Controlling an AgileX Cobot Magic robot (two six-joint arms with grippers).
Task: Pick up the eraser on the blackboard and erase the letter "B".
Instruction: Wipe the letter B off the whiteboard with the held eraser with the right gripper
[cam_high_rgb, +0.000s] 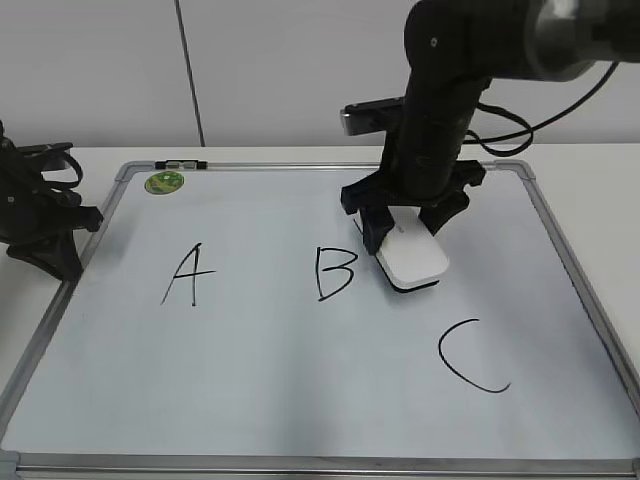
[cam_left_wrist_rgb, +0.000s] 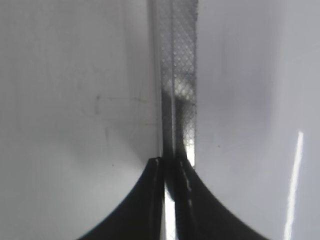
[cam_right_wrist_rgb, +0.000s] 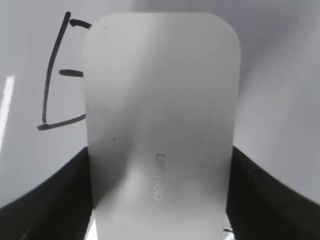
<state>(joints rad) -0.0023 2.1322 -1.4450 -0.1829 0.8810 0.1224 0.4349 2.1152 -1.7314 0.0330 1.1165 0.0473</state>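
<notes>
The white eraser (cam_high_rgb: 412, 258) sits on the blackboard (cam_high_rgb: 270, 390), a white board with a silver frame. My right gripper (cam_high_rgb: 402, 228) is shut on the eraser, one black finger on each long side. The letter "B" (cam_high_rgb: 335, 273) is just left of the eraser, whole in the exterior view. In the right wrist view the eraser (cam_right_wrist_rgb: 160, 120) fills the middle between the fingers of my right gripper (cam_right_wrist_rgb: 160, 200) and covers the right part of the "B" (cam_right_wrist_rgb: 57, 75). My left gripper (cam_high_rgb: 48, 235) rests at the board's left edge, shut and empty, jaws (cam_left_wrist_rgb: 171, 167) over the frame strip.
A black "A" (cam_high_rgb: 189, 274) is left of the "B" and a black "C" (cam_high_rgb: 470, 358) at lower right. A round green sticker (cam_high_rgb: 164, 182) and a small clip (cam_high_rgb: 180, 164) sit at the board's top left. The metal frame (cam_left_wrist_rgb: 177, 75) runs under the left jaws.
</notes>
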